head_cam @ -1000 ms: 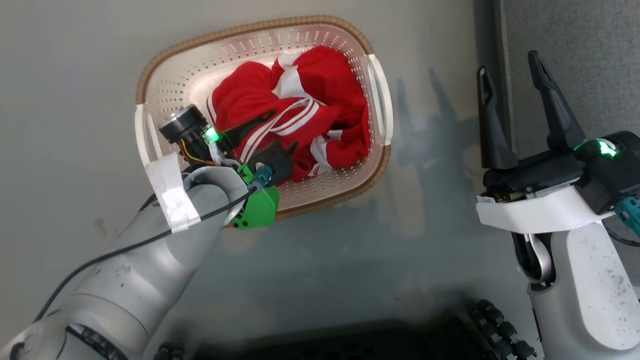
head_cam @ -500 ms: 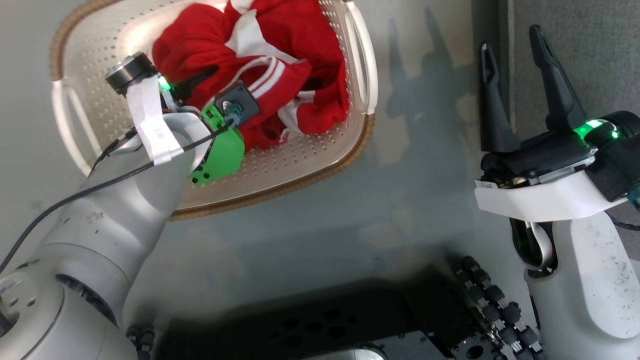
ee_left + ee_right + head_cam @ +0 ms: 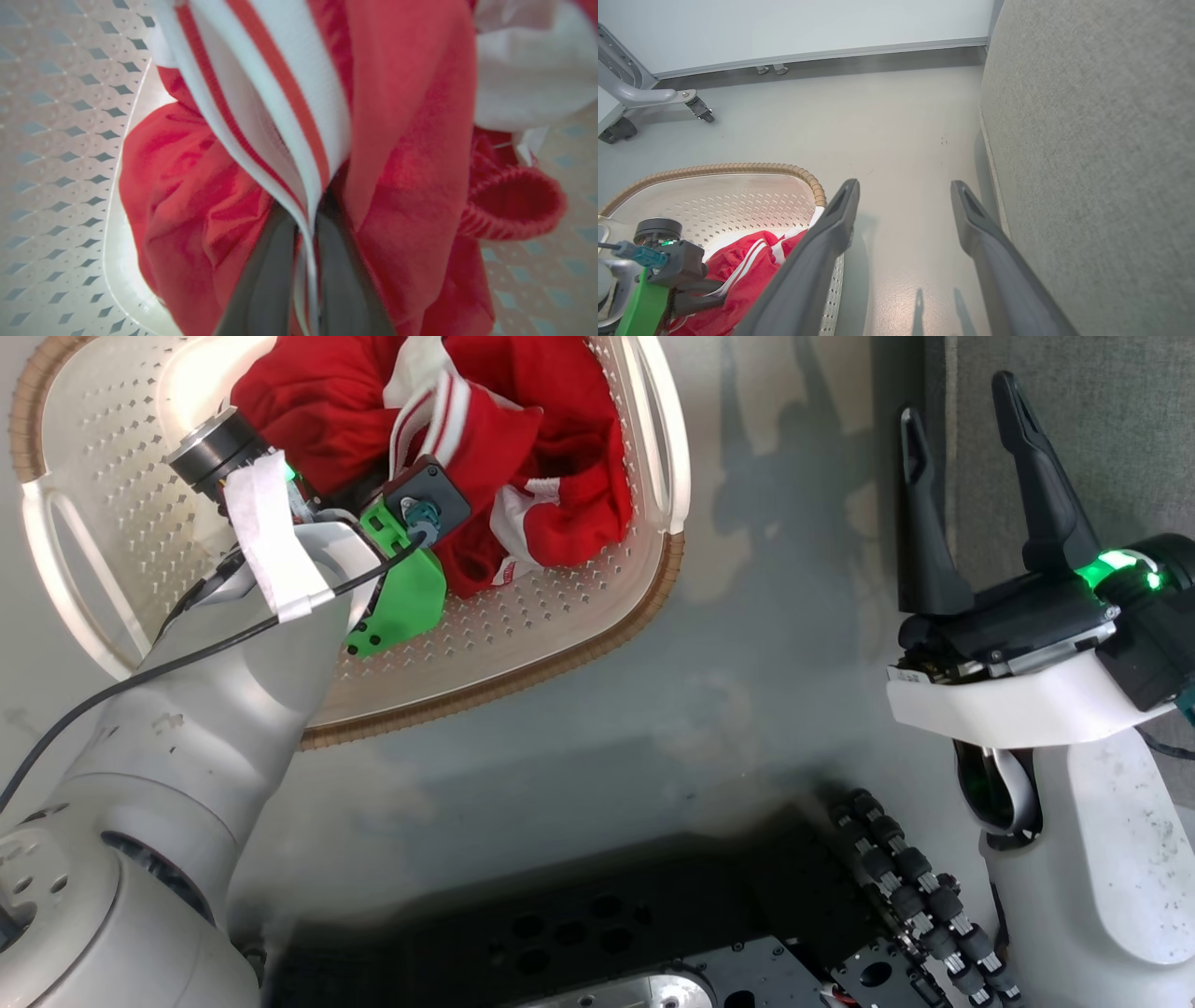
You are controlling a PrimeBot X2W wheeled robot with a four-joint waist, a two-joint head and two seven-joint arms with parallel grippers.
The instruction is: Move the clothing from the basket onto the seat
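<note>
The red clothing (image 3: 523,439) with white stripes lies bunched in the cream perforated basket (image 3: 560,616) on the floor. My left arm reaches into the basket. In the left wrist view my left gripper (image 3: 308,219) is shut on a white-striped fold of the clothing (image 3: 411,154), with the basket's bottom (image 3: 56,140) behind it. My right gripper (image 3: 954,397) stands open and holds nothing, to the right of the basket, at the edge of the light grey seat (image 3: 1102,420). The right wrist view shows the right gripper (image 3: 905,185) over bare floor between the basket's rim (image 3: 738,167) and the seat (image 3: 1101,140).
My dark base (image 3: 653,933) shows at the bottom of the head view. A grey wheeled frame (image 3: 654,98) stands at the far left by the wall's baseboard (image 3: 822,56). Grey floor (image 3: 901,121) lies between basket and seat.
My left gripper has closed on a striped fold of the clothing, which now bunches up around it. The head view has shifted, so the basket shows higher and further left. The right gripper stays open.
</note>
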